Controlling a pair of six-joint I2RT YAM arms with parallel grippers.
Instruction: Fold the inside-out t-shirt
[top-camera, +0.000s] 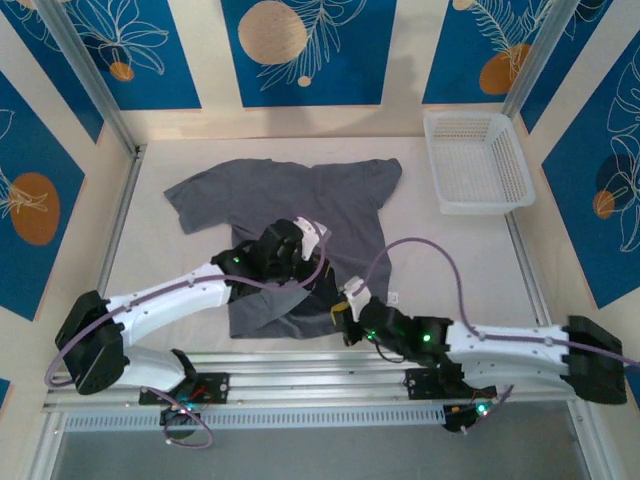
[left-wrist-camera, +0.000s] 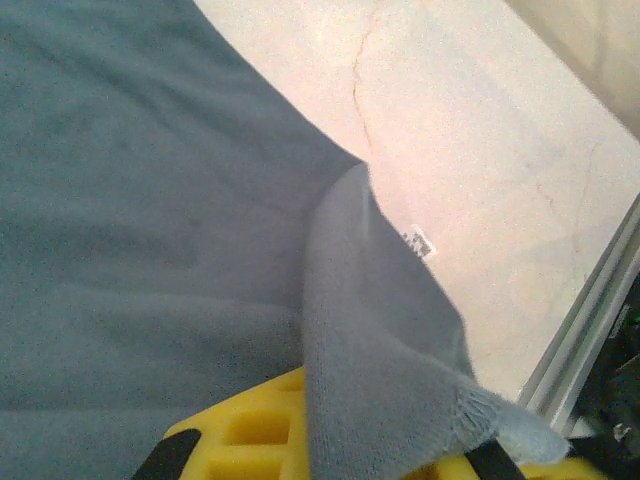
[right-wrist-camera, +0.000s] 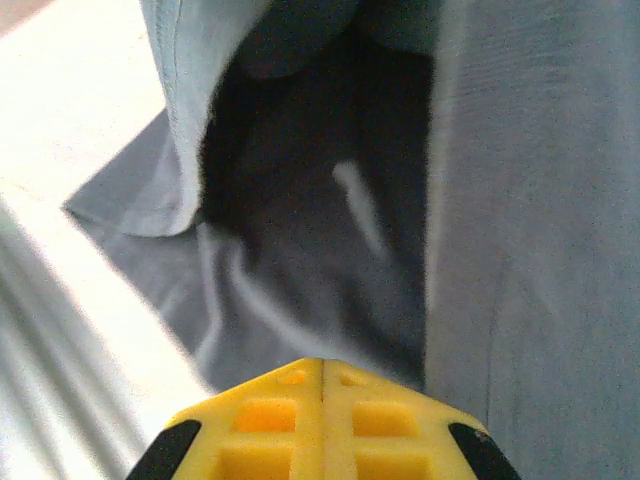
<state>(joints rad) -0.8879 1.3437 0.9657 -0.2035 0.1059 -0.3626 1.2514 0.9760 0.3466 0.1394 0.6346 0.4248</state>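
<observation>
Tabletop (top-camera: 450, 265), white basket (top-camera: 490, 206), t-shirt (top-camera: 290, 190) seemingly wholly outside

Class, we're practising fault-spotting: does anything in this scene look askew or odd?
The t-shirt lies rumpled, one fold pinched up in the left gripper. A small white label shows at its side edge, fitting a shirt turned inside out.

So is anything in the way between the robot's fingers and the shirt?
No, nothing visible. The left fingers pinch a fold of the t-shirt, and the shut right fingers sit right over its cloth.
</observation>
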